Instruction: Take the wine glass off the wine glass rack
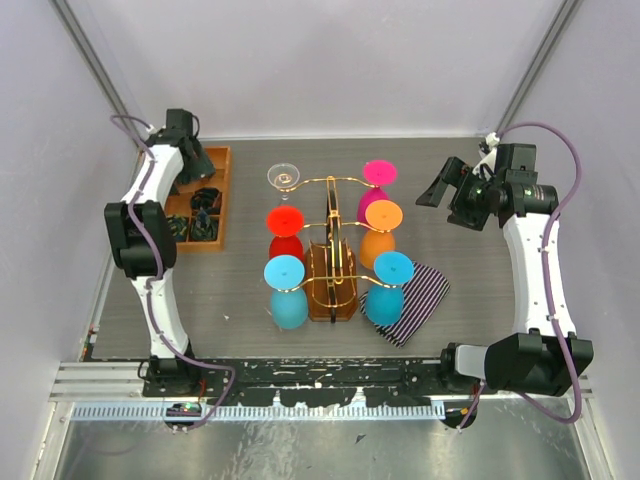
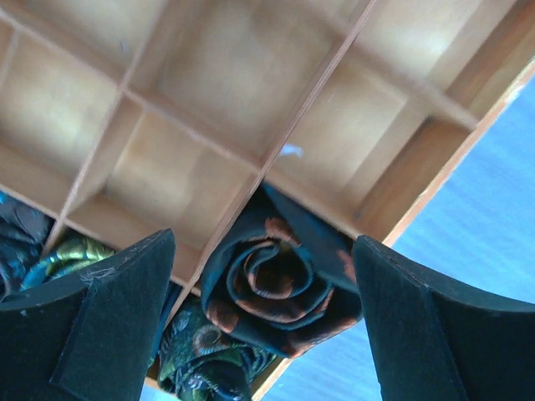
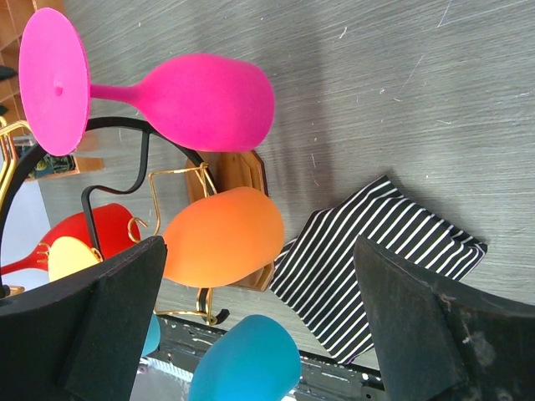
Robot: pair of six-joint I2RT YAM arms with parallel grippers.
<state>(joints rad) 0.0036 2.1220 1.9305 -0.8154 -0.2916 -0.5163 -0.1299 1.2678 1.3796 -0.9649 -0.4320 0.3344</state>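
Overhead, the wine glass rack [image 1: 331, 262] stands in the middle of the table [image 1: 240, 300]. Its gold wire arms carry six glasses hung foot-up. A clear wine glass [image 1: 285, 178], a red wine glass [image 1: 285, 222] and a blue wine glass [image 1: 286, 275] run down its left side. A pink wine glass [image 1: 378, 172], an orange wine glass [image 1: 383, 216] and a second blue wine glass [image 1: 392, 268] run down its right. A striped cloth [image 1: 415, 298] lies at the rack's near right corner, and an orange compartment tray [image 1: 222, 200] sits at the far left.

Only this view shows both arms at once, and only here is the clear glass visible. The right wrist camera instead shows the glasses from the side: the pink, orange and blue bowls, the red one behind the wire, and the rack's wooden base [image 3: 242, 171] under them. The left wrist camera shows none of the rack. It looks into the tray's wooden compartments, where a rolled dark necktie [image 2: 280, 284] with rust spots sits beside a green patterned roll [image 2: 209, 363].

The left end effector [image 1: 198, 182] hangs over the tray with its fingers [image 2: 109, 326] spread wide, holding nothing. The right end effector [image 1: 437, 186] is equally released. It is off to the right of the pink and orange glasses and apart from them, with nothing in its grasp.
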